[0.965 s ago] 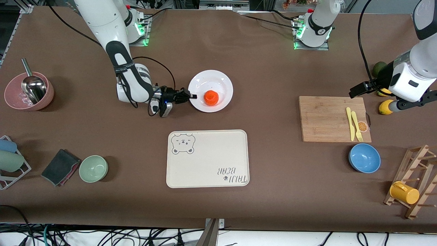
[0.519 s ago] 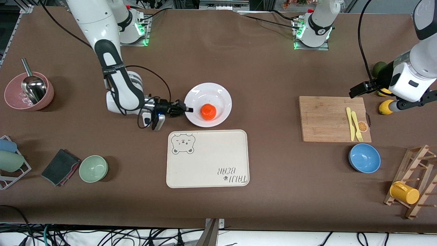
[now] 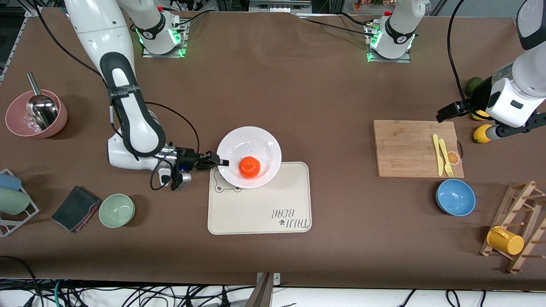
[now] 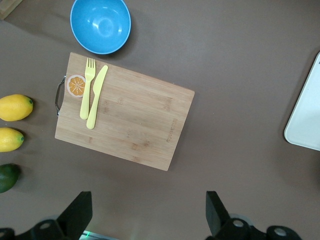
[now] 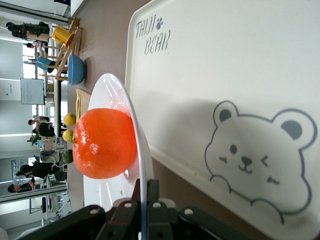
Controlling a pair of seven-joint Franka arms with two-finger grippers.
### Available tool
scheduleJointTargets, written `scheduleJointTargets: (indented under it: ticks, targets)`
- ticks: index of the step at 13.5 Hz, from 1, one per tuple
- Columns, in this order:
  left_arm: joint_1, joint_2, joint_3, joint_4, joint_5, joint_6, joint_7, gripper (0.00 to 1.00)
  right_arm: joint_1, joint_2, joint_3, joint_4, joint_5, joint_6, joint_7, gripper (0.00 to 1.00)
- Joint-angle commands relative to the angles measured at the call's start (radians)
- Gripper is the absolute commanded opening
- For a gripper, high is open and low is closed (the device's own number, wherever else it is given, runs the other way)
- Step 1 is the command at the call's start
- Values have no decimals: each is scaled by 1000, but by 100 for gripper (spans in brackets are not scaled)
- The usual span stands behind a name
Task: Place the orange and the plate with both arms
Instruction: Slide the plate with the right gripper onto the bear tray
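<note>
**Operator:** While I hold the carry here, the big picture: the brown table [image 3: 324,98], then the cream rectangular bear-printed tray [image 3: 264,209] as my landmark. The round white plate [image 3: 249,157] hangs over the tray's corner nearest the right arm's base, covering part of the bear print. The right gripper [image 3: 216,162] has its jaws pinched narrow on the plate's rim, just off the tray's edge toward the right arm's end.

**Observer:** Why grip the rim?

**Operator:** My guess is it keeps the plate roughly level, so the small round glossy orange [image 3: 249,166] stays seated in the plate's well. The right wrist view shows the orange [image 5: 105,143] resting on the plate [image 5: 112,95] with the tray [image 5: 235,90] beneath. The plate looks raised above the tray, not set down.

**Observer:** And the left arm?

**Operator:** It waits. The left gripper [image 3: 452,111] hangs over the table well away from the tray, toward the left arm's end, above the edge of the bamboo cutting board [image 3: 416,148]. Its jaws stand wide, holding nothing.

**Observer:** Counts?

**Operator:** Two arms, one tray, one plate, one orange, one board. In the left wrist view: one blue bowl [image 4: 100,25], two yellow lemons [image 4: 15,107], one yellow plastic fork [image 4: 87,87], one yellow plastic knife [image 4: 97,97].
</note>
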Motion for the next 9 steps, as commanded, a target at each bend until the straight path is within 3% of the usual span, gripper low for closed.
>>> scheduleJointTargets:
  ticks: [1, 4, 9]
  targets:
    - [3, -1, 4, 9, -23, -14, 23, 100, -4, 131, 5, 183, -14, -11, 80, 0]
    - [5, 1, 4, 9, -23, -15, 23, 100, 7, 211, 5, 293, -13, 38, 148, 0]
    - [5, 1, 4, 5, -23, -15, 23, 100, 14, 282, 17, 364, 7, 107, 170, 0]
